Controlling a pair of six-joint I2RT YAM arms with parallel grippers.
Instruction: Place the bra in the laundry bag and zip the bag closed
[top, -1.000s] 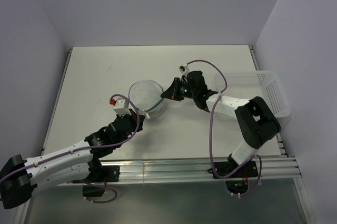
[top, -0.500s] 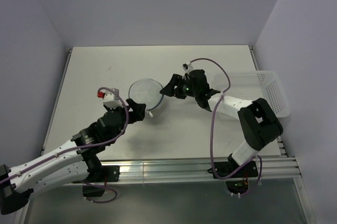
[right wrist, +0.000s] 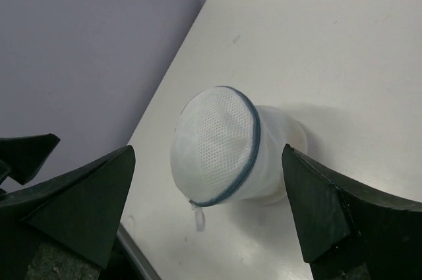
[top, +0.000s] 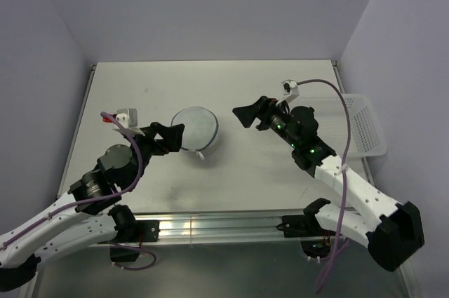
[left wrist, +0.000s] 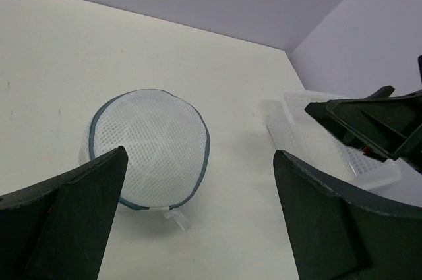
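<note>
Plainly, the laundry bag [top: 196, 130] lies between the left claw [top: 169, 134] and right claw [top: 247, 113], both spread wide, touching neither.

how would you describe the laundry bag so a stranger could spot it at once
On the white table, look just left of centre. The laundry bag sits there, a small round dome of white mesh. Unlike the rectangular perforated plastic basket at the right edge, it is ringed by a thin dark zipper rim.

Left hand [top: 173, 137], right hand [top: 240, 117], both agape
</note>
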